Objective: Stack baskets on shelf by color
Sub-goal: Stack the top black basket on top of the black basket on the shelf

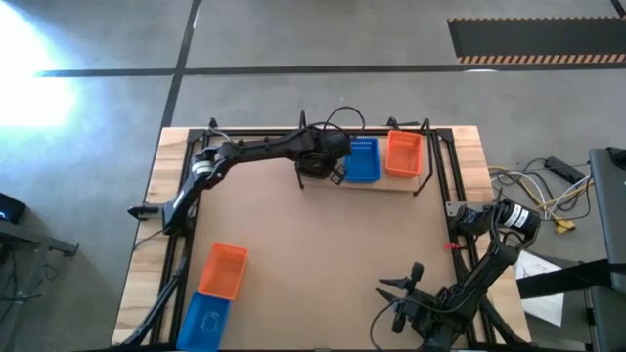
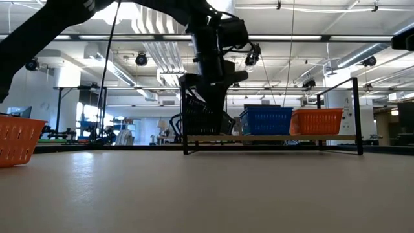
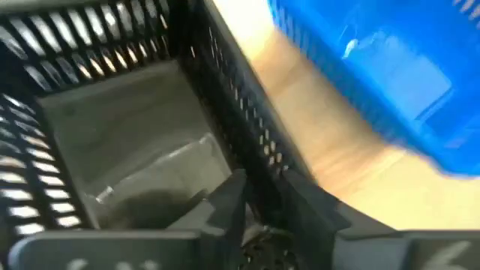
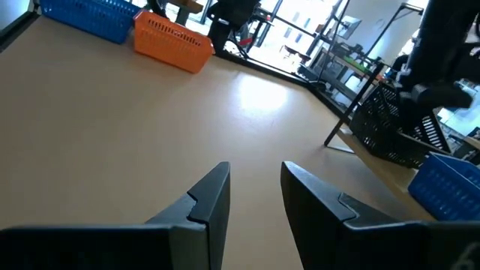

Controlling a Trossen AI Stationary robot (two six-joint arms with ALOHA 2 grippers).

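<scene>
Left wrist view: my left pincer (image 3: 259,202) straddles the black basket's (image 3: 112,150) wall on the shelf (image 1: 411,183), fingers narrow; whether it grips, I cannot tell. I'd lift straight, avoiding the blue basket (image 3: 375,67) just beside. Right pincer (image 4: 255,191) waits parted over the bench (image 4: 150,135).

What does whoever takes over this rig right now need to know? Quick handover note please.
Left gripper: over the shelf, fingers astride the wall of a black basket at the shelf's left end; can't tell whether it grips.
Right gripper: open, empty, parked at the table's near right corner.
On the shelf: black basket, then a blue basket, then an orange basket, side by side.
On the table, near left corner: another orange basket and another blue basket.
Done: one basket of each colour on the shelf.
Left: stack the two table baskets onto their matching colours.
</scene>
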